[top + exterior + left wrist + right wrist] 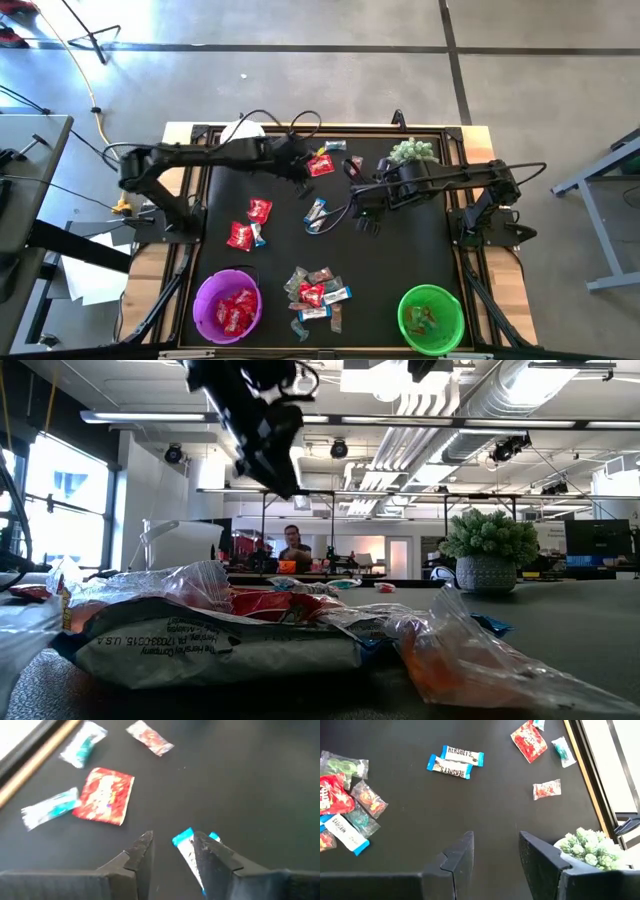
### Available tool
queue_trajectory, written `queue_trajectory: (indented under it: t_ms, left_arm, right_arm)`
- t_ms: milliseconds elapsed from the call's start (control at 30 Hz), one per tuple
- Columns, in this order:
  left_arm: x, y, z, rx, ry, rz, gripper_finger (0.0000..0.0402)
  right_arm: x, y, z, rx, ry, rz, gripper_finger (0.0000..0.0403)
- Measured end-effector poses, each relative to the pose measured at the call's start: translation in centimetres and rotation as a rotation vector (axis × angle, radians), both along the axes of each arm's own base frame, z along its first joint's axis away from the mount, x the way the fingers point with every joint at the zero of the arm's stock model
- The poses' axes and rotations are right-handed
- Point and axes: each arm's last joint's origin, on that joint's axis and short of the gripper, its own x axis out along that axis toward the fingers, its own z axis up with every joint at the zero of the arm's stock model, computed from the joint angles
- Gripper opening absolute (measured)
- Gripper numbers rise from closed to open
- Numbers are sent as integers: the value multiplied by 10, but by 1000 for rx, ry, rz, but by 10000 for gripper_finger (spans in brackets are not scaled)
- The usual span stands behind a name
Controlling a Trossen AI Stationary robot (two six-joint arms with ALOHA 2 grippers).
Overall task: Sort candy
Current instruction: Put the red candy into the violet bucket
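Note:
The candy lies scattered on the black mat. A red packet (320,165) and small sweets lie at the far middle, and two blue-and-white bars (317,212) lie at the centre. Two red packets (250,225) lie left of centre, and a mixed pile (315,290) lies near the front edge. My left gripper (172,847) hangs open above the mat beside the far red packet (105,795). A blue-and-white bar (184,842) on the mat shows between its fingers, partly hidden by one finger. My right gripper (495,850) hangs open over bare mat, right of the two bars (455,761).
A purple bowl (228,305) holding red packets stands at the front left. A green bowl (430,318) with greenish sweets stands at the front right. A spiky pale green plant in a pot (412,152) stands at the far right, close to my right arm. Bare mat lies right of centre.

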Motion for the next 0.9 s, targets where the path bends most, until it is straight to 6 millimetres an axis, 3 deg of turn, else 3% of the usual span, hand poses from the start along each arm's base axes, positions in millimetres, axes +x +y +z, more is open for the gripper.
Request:
queue_trajectory:
  t_ms: [233,467,900]
  left_arm:
    - [17,36,-39,-60,0,-32,159]
    - [25,50,-67,-2,62,-70,168]
    - [36,55,-67,264,49,-226,168]
  right_arm:
    - [0,-1,0,14,-13,-44,151]
    - [1,-8,0,12,-20,-82,151]
    - [3,-20,0,2,-22,-123,151]
